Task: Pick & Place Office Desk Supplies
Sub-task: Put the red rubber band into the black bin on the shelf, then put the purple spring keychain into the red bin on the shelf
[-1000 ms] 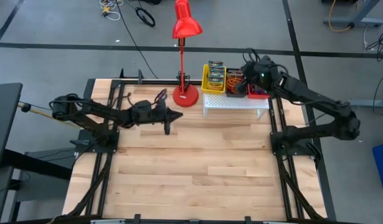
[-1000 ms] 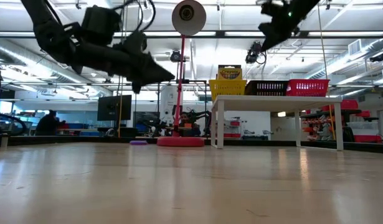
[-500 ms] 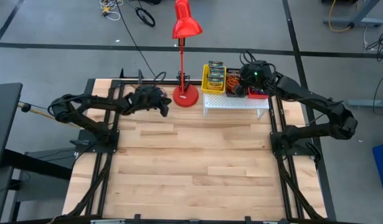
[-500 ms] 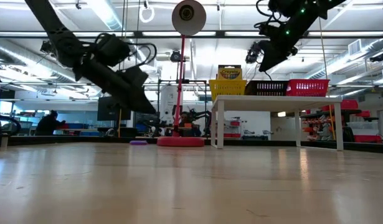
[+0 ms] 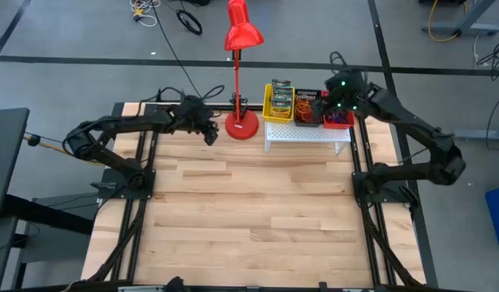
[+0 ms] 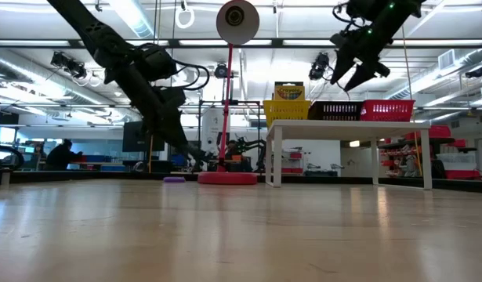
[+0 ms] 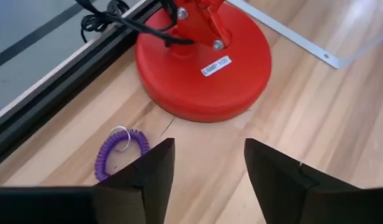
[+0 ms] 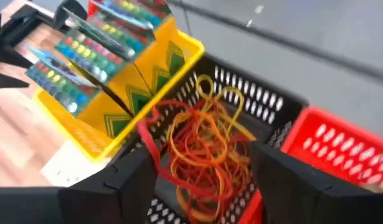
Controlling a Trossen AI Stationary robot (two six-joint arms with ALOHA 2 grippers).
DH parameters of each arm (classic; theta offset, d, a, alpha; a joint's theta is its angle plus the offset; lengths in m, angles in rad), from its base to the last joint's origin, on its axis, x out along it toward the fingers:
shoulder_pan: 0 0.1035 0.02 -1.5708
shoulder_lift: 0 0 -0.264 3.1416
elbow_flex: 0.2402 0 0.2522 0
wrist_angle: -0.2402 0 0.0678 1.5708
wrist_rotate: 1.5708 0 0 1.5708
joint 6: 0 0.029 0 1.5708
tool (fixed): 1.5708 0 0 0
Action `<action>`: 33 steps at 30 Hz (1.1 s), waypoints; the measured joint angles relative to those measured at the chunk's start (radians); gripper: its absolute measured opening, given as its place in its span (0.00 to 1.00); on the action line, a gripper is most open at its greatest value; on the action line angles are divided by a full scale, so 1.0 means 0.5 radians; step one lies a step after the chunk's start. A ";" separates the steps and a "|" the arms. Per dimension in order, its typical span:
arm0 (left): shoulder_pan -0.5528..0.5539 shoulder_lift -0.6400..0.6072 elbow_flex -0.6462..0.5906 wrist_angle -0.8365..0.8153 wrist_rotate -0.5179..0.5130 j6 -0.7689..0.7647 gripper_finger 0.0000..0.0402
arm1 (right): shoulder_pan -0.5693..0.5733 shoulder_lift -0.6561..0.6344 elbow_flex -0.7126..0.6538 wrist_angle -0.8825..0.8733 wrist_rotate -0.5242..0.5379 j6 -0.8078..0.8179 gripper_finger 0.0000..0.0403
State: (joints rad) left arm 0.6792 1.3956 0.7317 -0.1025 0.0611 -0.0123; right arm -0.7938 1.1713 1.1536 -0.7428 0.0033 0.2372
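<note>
The left gripper (image 5: 210, 136) has swung from mid-desk toward the far edge within the last second and now hangs low just at 9 o'clock of the red lamp base (image 5: 242, 126); its fingers stand spread with nothing between them, as the left wrist view confirms. Beside the left finger lies a purple coil loop (image 7: 118, 149) with a small metal ring, resting on the desk (image 5: 257, 211) close to the lamp base but not touching it. Judgement: this loop is the left arm's next pick, and the approach is nearly complete. The right gripper (image 5: 340, 104) has come down slightly over the white stand (image 5: 307, 131) and hovers above the bins, fingers spread and empty. Below it the black basket (image 8: 253, 118) holds a tangle of red, orange and yellow rubber bands (image 8: 197, 149); the yellow bin (image 8: 110, 137) at its 9 o'clock side carries the crayon boxes (image 8: 85, 56), and a red basket (image 8: 340, 149) sits at its 3 o'clock side. Most supplies appear already sorted. Risk: the thin loop lies flat, so the fingers may skid over it.
</note>
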 joint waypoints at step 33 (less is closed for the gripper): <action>0.079 0.316 0.120 -0.216 -0.041 0.307 0.41 | 0.779 -0.728 -0.433 0.170 -0.201 -0.109 0.03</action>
State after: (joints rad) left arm 0.7190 1.5538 0.7919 -0.2105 0.0405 0.1409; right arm -0.4042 0.8075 0.9373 -0.6576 -0.0974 0.1825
